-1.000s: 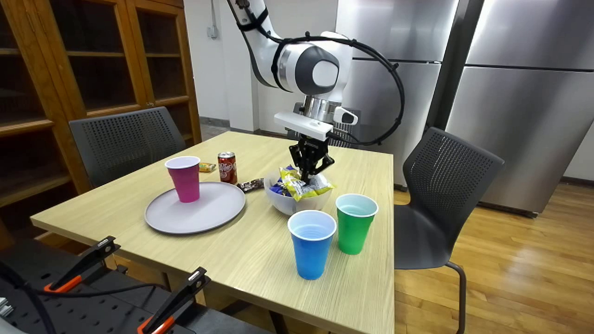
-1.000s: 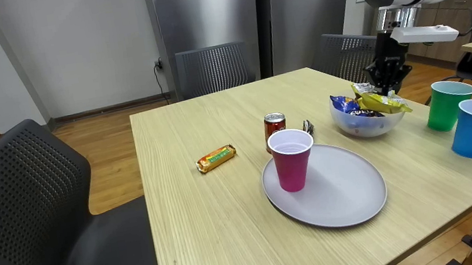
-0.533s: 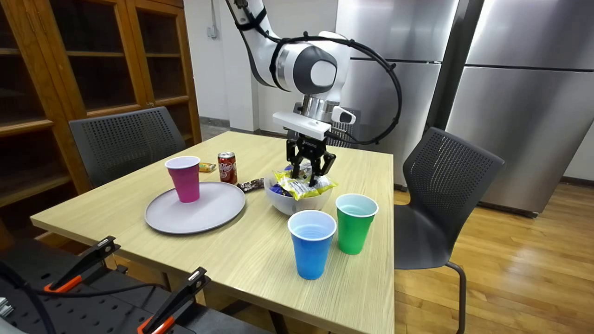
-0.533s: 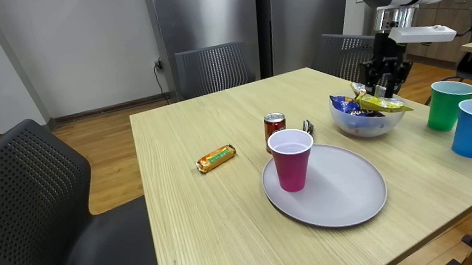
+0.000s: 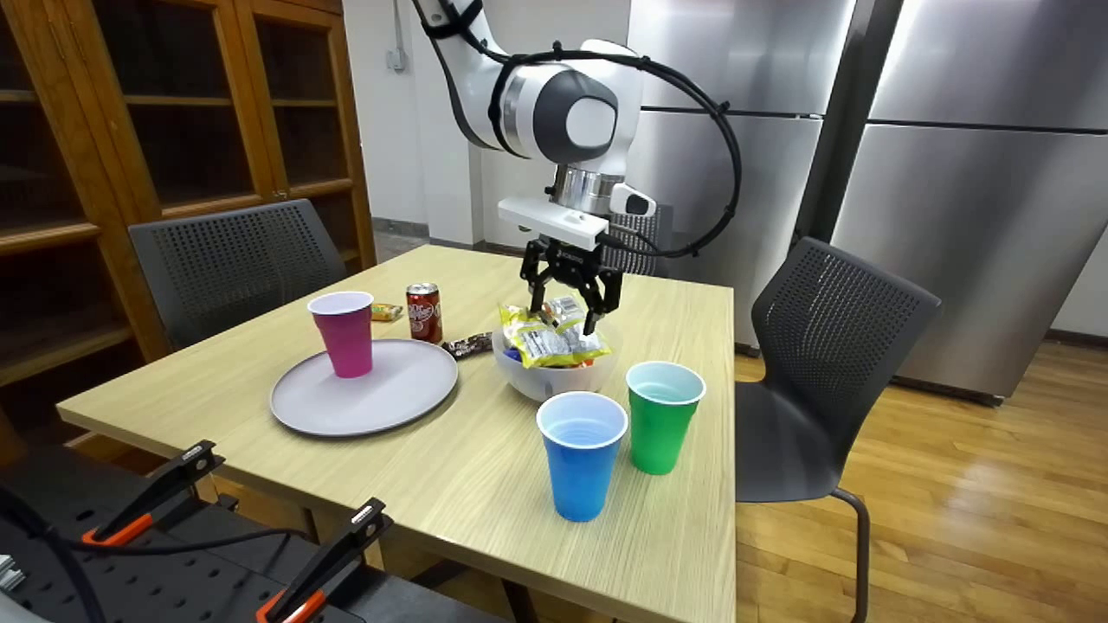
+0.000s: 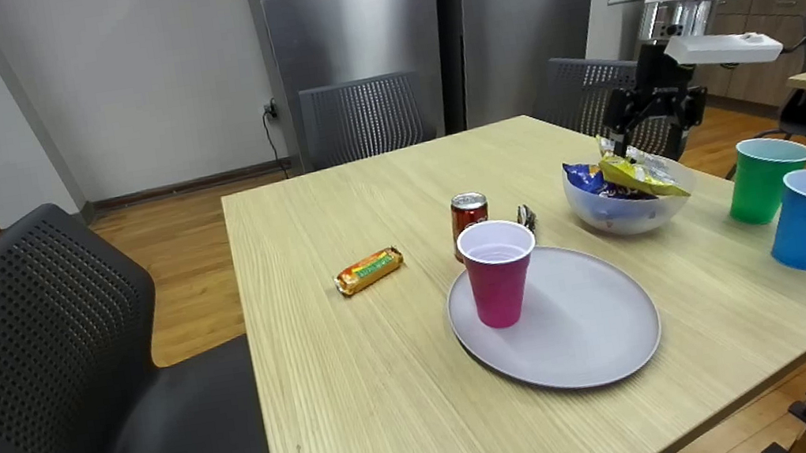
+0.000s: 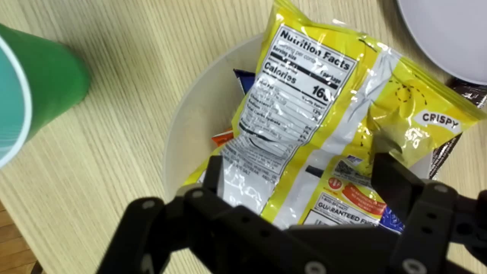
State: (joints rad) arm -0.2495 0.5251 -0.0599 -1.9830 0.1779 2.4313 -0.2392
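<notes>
Clenched a second earlier, the end effector (image 5: 563, 317) now hangs with its grip spread wide and empty over a yellow snack bag (image 7: 327, 125) lying in the pale bowl (image 5: 532, 382), near a green cup (image 5: 662, 428) on the wooden surface (image 5: 467, 450); the change suggests the bag is let go, its handling likely at an end

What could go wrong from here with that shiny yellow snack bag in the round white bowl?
The shiny yellow snack bag reaches past the rim of the round white bowl in the wrist view, so it may slide out if nudged. The black two-fingered gripper hangs open right over it; coming down could crush the bag. The tapered green plastic cup stands close by the bowl, so a sideways swing might tip it.
</notes>
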